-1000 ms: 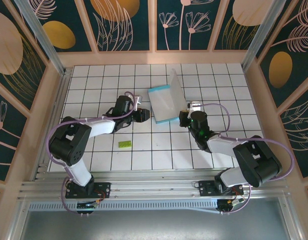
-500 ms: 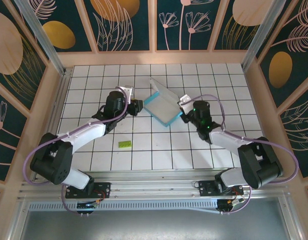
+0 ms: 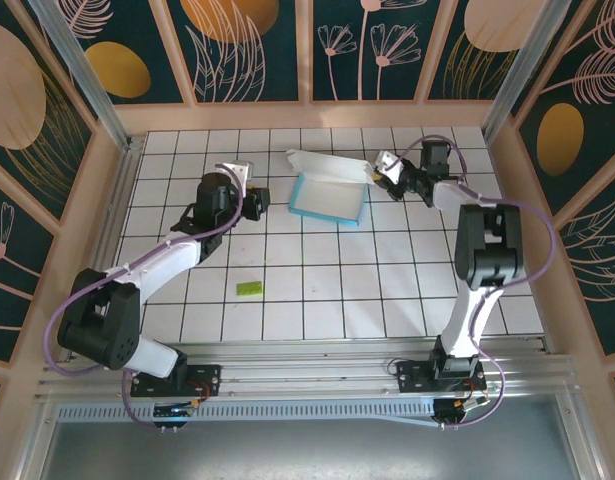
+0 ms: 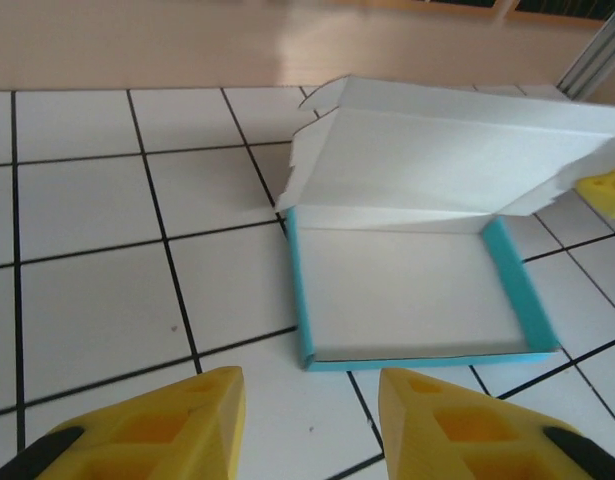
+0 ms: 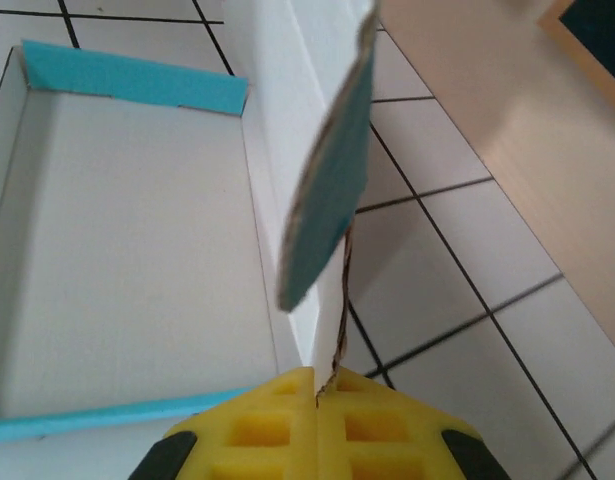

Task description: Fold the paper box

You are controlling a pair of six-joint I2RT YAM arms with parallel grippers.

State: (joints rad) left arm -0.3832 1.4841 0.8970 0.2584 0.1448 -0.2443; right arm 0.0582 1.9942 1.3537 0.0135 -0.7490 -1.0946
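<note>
- L gripper [image 3: 259,203]: has swung from mid-table toward the far side over the last 1 s. Yellow fingers [image 4: 177,420] sit part-open w/ a moderate gap, holding nothing. It's just left of the box, not touching, facing the box's left end.
- Green piece [image 3: 249,288]: small flat rectangle on the tiled table [image 3: 287,320], well nearer than the box; hasn't moved.
- Paper box [image 3: 327,195]: shifted only slightly, still just beyond table centre, & turned so its long side runs across the table. Shallow tray of thin matte card, whitish inside, low light-blue walls on 3 sides.
- Lid flap [image 4: 437,160]: stands tilted off the tray's far edge, white face over the tray, blue on the back, ragged tab ends.
- R gripper [image 3: 377,172]: arm now stretched far out. Fingers shut tight, pinching the flap's thin right-end edge.
- Meaning: tray looks formed and lid is still up, so prob. repositioned for closing it, w/ L free to steady the tray.
</note>
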